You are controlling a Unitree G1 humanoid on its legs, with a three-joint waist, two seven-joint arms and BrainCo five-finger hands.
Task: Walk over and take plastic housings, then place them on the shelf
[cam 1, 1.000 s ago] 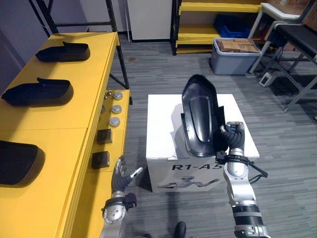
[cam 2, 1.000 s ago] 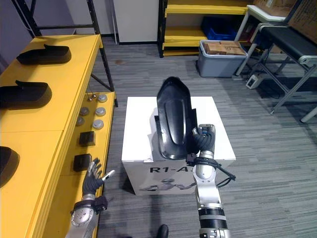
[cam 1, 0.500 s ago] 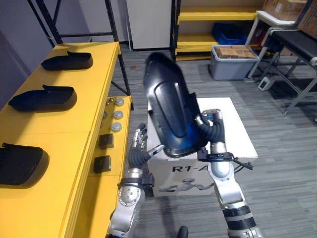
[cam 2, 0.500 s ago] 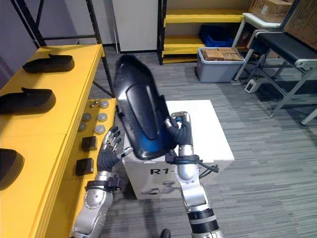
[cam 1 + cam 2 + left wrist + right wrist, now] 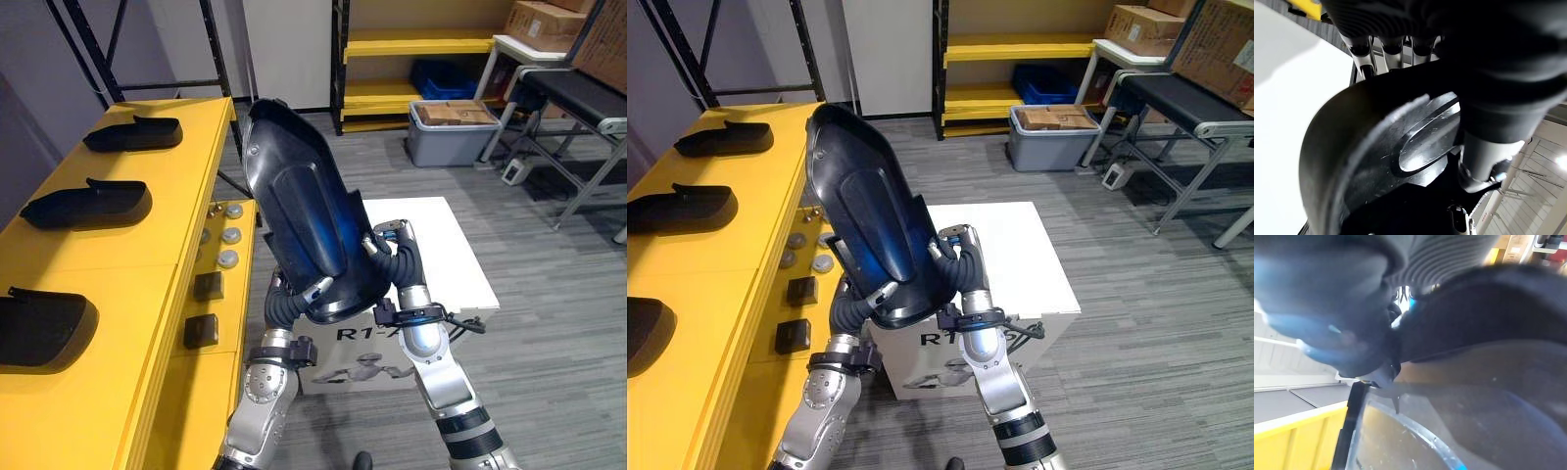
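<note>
Right hand [image 5: 392, 257]: fingers curled round the right edge of the black housing [image 5: 304, 211]. Left hand [image 5: 294, 299]: under the lower end, fingers and thumb hooked over the bottom rim; the left wrist view confirms the clamp.

The housing is clear of the white box [image 5: 446, 259], held in the air between both hands. It stands steeply, its top leaning toward the yellow shelf [image 5: 147, 245]. Three other housings [image 5: 88, 203] lie in a row along the shelf's left edge, well apart from one another.

Judgement: the step in hand is passing the housing from the right hand to the left.
- Let go with the right hand, then swing left with the left grip firm and clear the black post [image 5: 217, 69].
- Lay the housing flat on bare yellow beside the row.
- Avoid the lower ledge with its discs [image 5: 228, 235] and blocks [image 5: 201, 330].
- Release the left grip only once the housing rests.
</note>
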